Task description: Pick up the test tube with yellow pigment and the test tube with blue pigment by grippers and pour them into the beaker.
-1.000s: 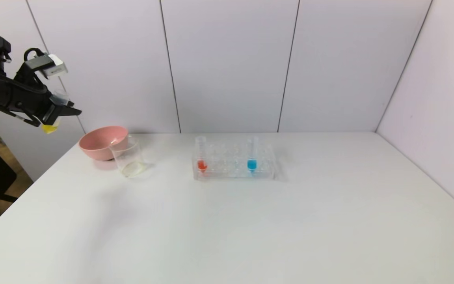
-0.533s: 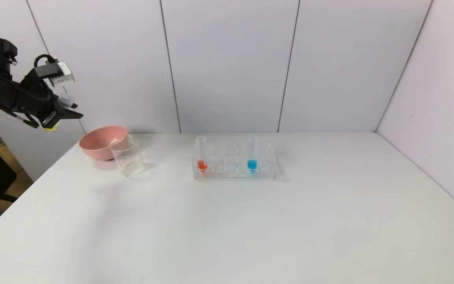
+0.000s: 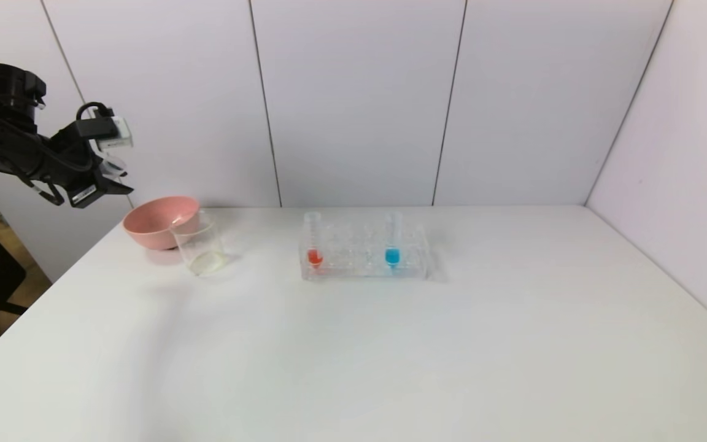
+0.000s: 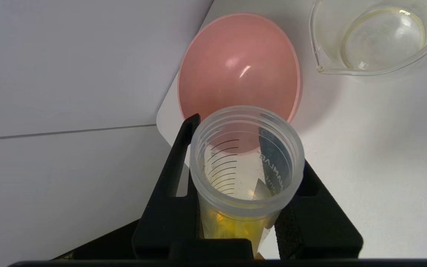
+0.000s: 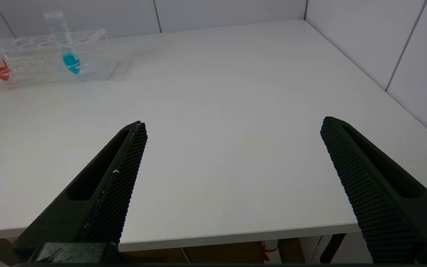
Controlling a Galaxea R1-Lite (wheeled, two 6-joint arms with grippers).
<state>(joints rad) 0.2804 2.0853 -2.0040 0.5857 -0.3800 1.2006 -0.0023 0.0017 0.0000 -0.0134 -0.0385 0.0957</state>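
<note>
Gripping the yellow tube (image 4: 245, 174), the left claw (image 3: 103, 186) hangs high off the table's (image 3: 353, 344) far left corner, fingers (image 4: 169, 178) clamped on the tube's sides. A second ago it sat further left with the yellow tip poking out below; now it has drifted right toward the pink bowl (image 3: 158, 221) and rolled over, so from the head view that yellow is hidden behind the claw. Looking down the tube's open mouth from the wrist, yellow liquid sits low inside, the bowl lies straight beyond, and the beaker (image 4: 376, 35) is off to one side.

On the table the beaker (image 3: 200, 244) stands just in front of the bowl, touching or nearly so, with a faint yellowish film at its bottom. It hasn't budged. Nor has the rack (image 3: 364, 253) in the middle, with the red tube (image 3: 313, 242) upright at its left end and the blue tube (image 3: 393, 241) upright toward its right.

Over the near right edge, the right claw (image 5: 232, 148) waits low with fingers spread wide, nothing between them.
</note>
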